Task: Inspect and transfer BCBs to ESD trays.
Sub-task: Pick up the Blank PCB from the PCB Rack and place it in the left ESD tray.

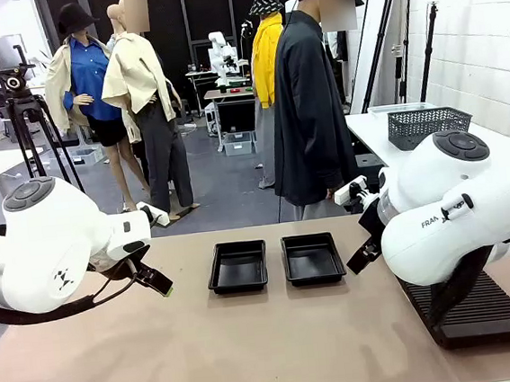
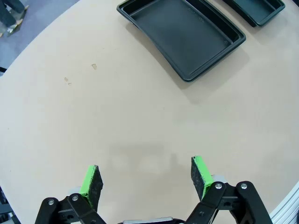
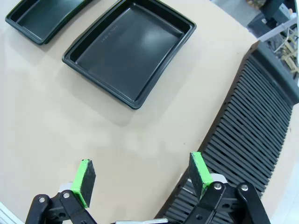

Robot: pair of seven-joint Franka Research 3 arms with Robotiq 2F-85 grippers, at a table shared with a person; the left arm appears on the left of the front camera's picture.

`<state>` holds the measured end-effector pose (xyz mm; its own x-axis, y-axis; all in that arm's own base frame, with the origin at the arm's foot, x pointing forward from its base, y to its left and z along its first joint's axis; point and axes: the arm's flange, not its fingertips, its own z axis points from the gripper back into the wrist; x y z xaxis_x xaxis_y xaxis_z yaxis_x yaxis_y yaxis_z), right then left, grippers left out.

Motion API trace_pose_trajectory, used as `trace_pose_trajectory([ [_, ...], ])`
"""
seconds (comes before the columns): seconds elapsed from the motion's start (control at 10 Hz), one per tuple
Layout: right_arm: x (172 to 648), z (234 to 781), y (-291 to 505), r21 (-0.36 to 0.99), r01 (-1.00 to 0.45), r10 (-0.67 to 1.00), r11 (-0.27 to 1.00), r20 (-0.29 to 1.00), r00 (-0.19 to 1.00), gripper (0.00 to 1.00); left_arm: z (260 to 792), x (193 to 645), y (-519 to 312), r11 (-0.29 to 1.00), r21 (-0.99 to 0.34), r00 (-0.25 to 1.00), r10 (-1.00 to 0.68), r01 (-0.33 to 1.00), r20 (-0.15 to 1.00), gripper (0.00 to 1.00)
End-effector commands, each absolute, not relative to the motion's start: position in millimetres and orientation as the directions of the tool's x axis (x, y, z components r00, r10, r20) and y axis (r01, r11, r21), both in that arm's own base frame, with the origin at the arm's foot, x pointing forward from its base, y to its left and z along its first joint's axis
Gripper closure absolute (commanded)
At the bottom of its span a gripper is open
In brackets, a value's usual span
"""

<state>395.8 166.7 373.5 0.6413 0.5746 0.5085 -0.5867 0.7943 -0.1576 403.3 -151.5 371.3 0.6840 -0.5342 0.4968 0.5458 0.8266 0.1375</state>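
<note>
Two black ESD trays sit side by side at the table's middle, the left tray (image 1: 237,267) and the right tray (image 1: 313,258), both showing bare black floors. The BCBs are out of view. My left gripper (image 1: 155,280) hovers over bare tabletop to the left of the trays. In the left wrist view it (image 2: 145,175) stands open, with the nearer tray (image 2: 182,35) ahead of it. My right gripper (image 1: 362,255) hangs just right of the trays. In the right wrist view it (image 3: 141,172) is open too, with a tray (image 3: 128,51) ahead.
A long black ribbed rack (image 1: 474,310) (image 3: 254,130) lies at the table's right side, beside my right gripper. A person (image 1: 310,104) stands at the far edge behind the trays. A dark mesh basket (image 1: 428,125) rests on a white table behind.
</note>
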Motion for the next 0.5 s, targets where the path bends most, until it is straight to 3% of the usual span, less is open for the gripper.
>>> trace_pose_trajectory([
  [0.0, 395.7, 373.5, 166.9, -0.158, -0.587, 0.575, 0.794, 0.508, 0.641, 0.00, 371.3, 403.4, -151.1, 0.827, 0.137, 0.684, -0.534, 0.545, 0.497, 0.00],
  [0.4, 395.7, 373.5, 166.9, -0.158, -0.587, 0.575, 0.794, 0.508, 0.641, 0.00, 371.3, 403.4, -151.1, 0.827, 0.137, 0.684, -0.534, 0.545, 0.497, 0.00],
])
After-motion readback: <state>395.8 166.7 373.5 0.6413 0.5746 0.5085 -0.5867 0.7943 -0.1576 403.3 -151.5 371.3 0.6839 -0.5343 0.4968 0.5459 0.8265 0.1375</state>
